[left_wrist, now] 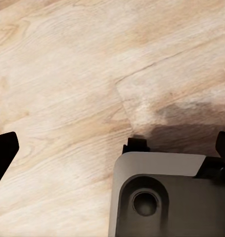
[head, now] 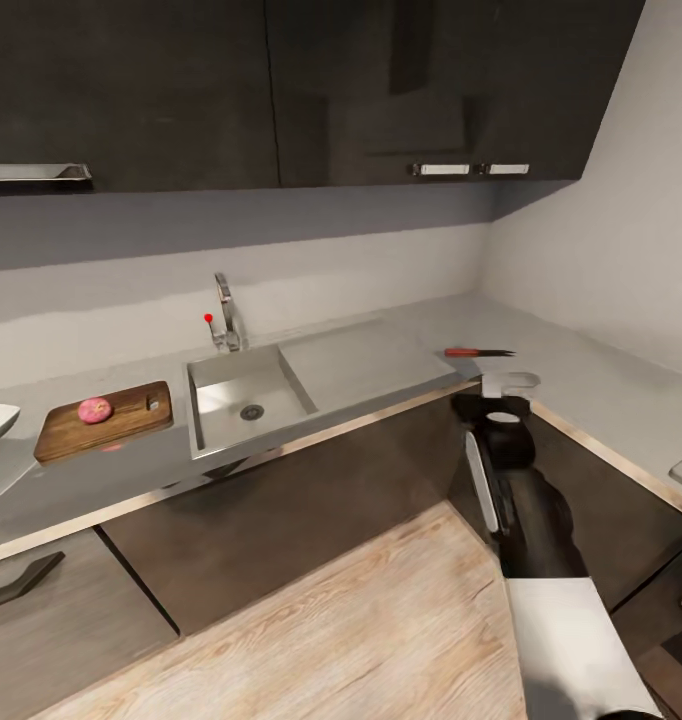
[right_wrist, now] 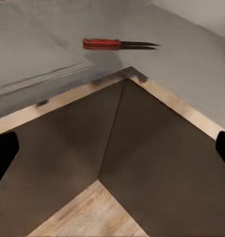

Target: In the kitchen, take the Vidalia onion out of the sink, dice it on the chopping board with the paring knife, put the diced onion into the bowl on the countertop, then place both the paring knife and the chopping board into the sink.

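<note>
right wrist view puts the red-handled, dark-bladed paring knife (right_wrist: 117,44) flat near the grey steel countertop's (right_wrist: 191,74) inner corner. my right gripper (right_wrist: 112,148) is spread, off the front edge; a shallow reach could skid it away. left gripper (left_wrist: 112,148) is spread too.

Red-handled paring knife (head: 478,352), pink onion (head: 94,409)

Dark upper cabinets (head: 281,90) with pale bar handles (head: 443,169) are being shown above a light grey backsplash wall (head: 311,270). Dark lower cabinet fronts (right_wrist: 157,163) are being seen meeting at an inside corner. A pale wood-grain floor (left_wrist: 58,79) is being displayed below, with a shadow being cast across it.
</note>
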### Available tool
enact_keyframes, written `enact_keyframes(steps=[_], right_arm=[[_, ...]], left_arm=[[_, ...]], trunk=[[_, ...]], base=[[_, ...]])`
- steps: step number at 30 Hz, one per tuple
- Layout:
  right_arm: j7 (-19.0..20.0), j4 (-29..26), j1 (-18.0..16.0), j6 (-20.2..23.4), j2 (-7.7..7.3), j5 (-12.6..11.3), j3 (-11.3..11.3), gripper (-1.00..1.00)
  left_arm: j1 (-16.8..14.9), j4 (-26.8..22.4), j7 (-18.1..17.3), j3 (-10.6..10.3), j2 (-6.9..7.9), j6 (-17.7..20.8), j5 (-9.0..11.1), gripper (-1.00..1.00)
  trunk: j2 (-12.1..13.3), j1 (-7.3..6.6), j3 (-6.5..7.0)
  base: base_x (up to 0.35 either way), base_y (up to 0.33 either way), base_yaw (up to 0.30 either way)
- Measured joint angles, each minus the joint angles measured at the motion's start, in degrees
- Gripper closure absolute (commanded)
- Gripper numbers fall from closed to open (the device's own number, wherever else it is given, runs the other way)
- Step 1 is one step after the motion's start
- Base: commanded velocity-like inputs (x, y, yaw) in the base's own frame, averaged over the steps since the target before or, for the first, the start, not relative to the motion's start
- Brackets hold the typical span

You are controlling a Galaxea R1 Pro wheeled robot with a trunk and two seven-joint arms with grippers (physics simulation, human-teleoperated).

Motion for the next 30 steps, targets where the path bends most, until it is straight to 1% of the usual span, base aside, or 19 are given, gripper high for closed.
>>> enact_keyframes(steps=[3, 6, 7, 9, 12, 14, 18, 21, 22, 23, 27, 30], right_arm=[[0.0, 2.8, -10.7, 4.5, 1.13, 0.0, 0.1, -1.0], [-0.1, 9.8, -20.5, 5.8, 1.57, 0.1, 0.0, -1.0], [-0.1, 11.3, -21.9, 5.9, 1.59, 0.1, 0.0, -1.0], [-0.3, 16.7, -25.8, 5.8, 1.63, 0.0, 0.0, -1.0], [-0.4, 21.3, -27.9, 4.6, 1.67, 0.0, -0.2, -1.0], [-0.5, 22.7, -28.5, 3.8, 1.73, -0.1, -0.3, -1.0], [-0.6, 23.6, -28.8, 3.4, 2.23, 0.0, -0.3, -1.0], [-0.6, 23.7, -28.7, 3.4, 2.16, 0.0, -0.8, -1.0], [-0.7, 23.7, -28.7, 3.4, 2.11, 0.0, -1.8, -1.0], [-0.7, 23.7, -28.7, 3.4, 2.11, 0.0, -2.4, -1.0], [-0.6, 24.3, -28.6, 3.2, 2.1, 0.0, -7.1, -1.0], [-0.7, 25.1, -28.5, 3.1, 2.05, 0.0, -9.8, -1.0]], left_arm=[[0.0, 0.0, 0.1, 0.0, 0.0, 0.1, 0.0, -1.0], [0.0, 0.0, 0.2, 0.0, 0.0, 0.4, 0.0, -1.0], [0.0, 0.0, 0.3, 0.0, 0.0, 0.8, 0.0, -1.0], [0.0, 0.0, 0.3, 0.0, 0.0, 3.2, 0.0, -1.0], [0.0, 0.0, 0.2, 0.0, 0.0, 6.7, -0.1, -1.0], [0.0, 0.0, 0.2, 0.0, 0.0, 8.1, -0.1, -1.0], [0.0, 0.0, 0.2, 0.0, 0.0, 9.0, -0.1, -1.0], [0.0, -0.1, 0.2, 0.0, -0.01, 9.1, -0.1, -1.0], [0.0, 0.0, 0.2, 0.0, 0.0, 9.2, -0.1, -1.0], [0.0, 0.0, 0.2, 0.0, 0.0, 9.2, -0.1, -1.0], [0.0, 0.0, 0.2, 0.0, -0.01, 10.6, -0.1, -1.0], [0.0, 0.0, 0.1, 0.0, -0.02, 11.7, -0.1, -1.0]], trunk=[[0.0, 0.0, 0.0], [0.0, -0.01, 0.0], [0.0, -0.01, 0.0], [0.0, -0.01, 0.0], [0.0, -0.01, -0.01], [0.0, -0.02, -0.01], [0.0, -0.03, -0.01], [0.0, -0.03, -0.01], [0.0, -0.03, -0.01], [0.0, -0.03, -0.01], [0.0, -0.03, -0.01], [0.0, -0.03, -0.01]], base=[[0.006, 0.0, 0.0], [0.057, 0.0, 0.0], [0.098, 0.0, 0.0], [0.132, 0.0, 0.0], [0.16, 0.0, 0.0], [0.21, 0.0, 0.0], [0.277, 0.0, 0.0], [0.313, 0.0, 0.0], [0.318, 0.0, 0.0], [0.319, 0.0, 0.0], [0.32, 0.0, 0.0], [0.321, 0.0, 0.0]])
